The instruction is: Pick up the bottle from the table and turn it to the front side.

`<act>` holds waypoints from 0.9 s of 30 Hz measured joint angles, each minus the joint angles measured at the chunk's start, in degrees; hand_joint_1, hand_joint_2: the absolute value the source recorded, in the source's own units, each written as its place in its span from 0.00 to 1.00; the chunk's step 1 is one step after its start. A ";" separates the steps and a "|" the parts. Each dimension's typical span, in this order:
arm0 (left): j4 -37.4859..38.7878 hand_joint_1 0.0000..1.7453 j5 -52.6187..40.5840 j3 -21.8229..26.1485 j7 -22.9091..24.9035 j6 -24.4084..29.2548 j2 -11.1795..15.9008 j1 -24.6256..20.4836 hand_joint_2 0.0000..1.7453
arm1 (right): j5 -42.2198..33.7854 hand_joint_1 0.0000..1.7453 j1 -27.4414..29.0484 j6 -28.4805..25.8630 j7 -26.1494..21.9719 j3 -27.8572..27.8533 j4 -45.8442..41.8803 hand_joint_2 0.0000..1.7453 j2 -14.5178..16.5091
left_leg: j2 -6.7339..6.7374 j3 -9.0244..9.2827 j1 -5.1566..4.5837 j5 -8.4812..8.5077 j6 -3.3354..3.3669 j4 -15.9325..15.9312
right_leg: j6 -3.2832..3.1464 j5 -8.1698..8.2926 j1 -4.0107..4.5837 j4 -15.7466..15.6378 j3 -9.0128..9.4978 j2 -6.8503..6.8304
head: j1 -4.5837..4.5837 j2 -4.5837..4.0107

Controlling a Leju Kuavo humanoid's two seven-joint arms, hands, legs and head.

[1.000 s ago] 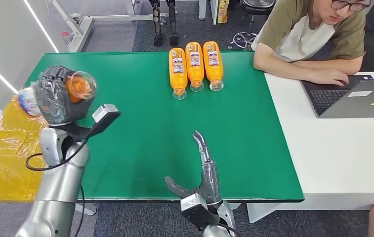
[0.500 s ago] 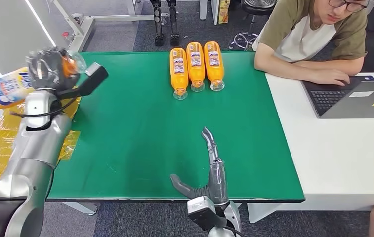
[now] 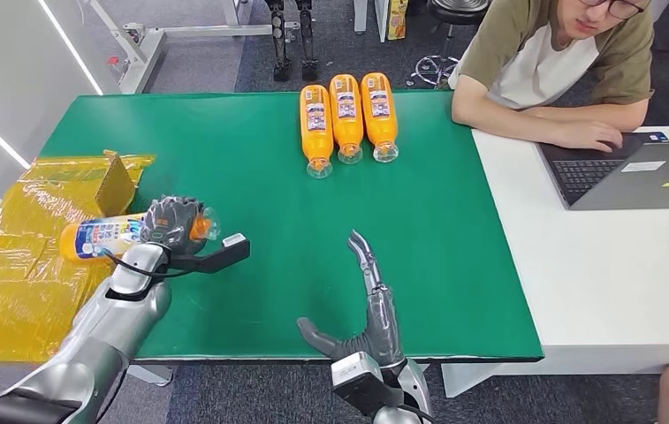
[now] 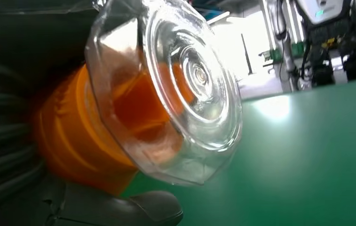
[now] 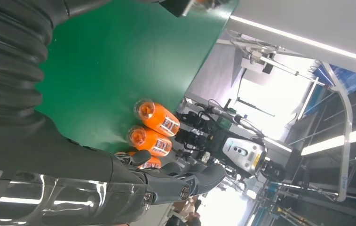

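Orange bottle point(image 3: 101, 237) gripped in left hand point(image 3: 174, 226), middle hidden; right hand point(image 3: 368, 305) open, empty.

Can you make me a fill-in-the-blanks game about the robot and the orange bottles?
1. The robot's left hand holds one orange ____.
2. At the far edge of the green table, ____ bottles lie side by side.
3. The robot's right hand holds ____.
4. The person sits by a ____ on the white table.

Missing words: bottle; three; nothing; laptop
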 joint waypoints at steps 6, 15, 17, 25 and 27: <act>1.06 1.00 0.86 0.00 0.66 0.13 0.03 3.24 1.00 | 0.01 0.00 -0.01 0.44 -0.01 0.00 0.06 1.00 0.01 | -0.06 -0.01 -0.01 0.00 0.00 -0.01 | 0.00 0.00 0.00 0.00 0.02 -0.05 | 0.01 0.00; 1.23 0.00 1.60 0.13 5.91 1.96 0.30 5.89 1.00 | -1.42 0.00 -0.10 3.55 -0.27 0.03 0.48 1.00 0.03 | -0.08 0.03 0.00 0.00 0.00 -0.03 | 0.00 -0.01 -0.01 0.01 0.05 -0.11 | 0.02 0.00; 1.23 0.00 1.72 0.30 6.66 1.64 0.29 5.94 1.00 | -1.84 0.00 -0.13 3.92 -0.55 0.08 0.67 1.00 0.05 | -0.09 0.07 0.00 0.01 -0.01 -0.05 | -0.01 -0.01 -0.01 0.02 0.09 -0.13 | 0.01 0.00; 1.23 0.00 6.80 3.70 5.77 0.68 -0.03 5.90 1.00 | -2.34 0.00 -0.26 5.29 -0.85 0.24 0.97 1.00 0.07 | -0.08 0.25 0.00 0.02 -0.04 -0.07 | -0.01 -0.01 -0.01 0.04 0.21 -0.12 | 0.01 0.00; 1.23 0.00 9.39 5.64 3.45 0.78 -0.47 5.89 1.00 | -2.50 0.00 -0.37 5.72 -0.76 0.24 1.13 1.00 0.08 | -0.10 0.25 0.00 0.04 -0.06 -0.07 | -0.01 -0.01 -0.01 0.04 0.21 -0.13 | 0.01 0.00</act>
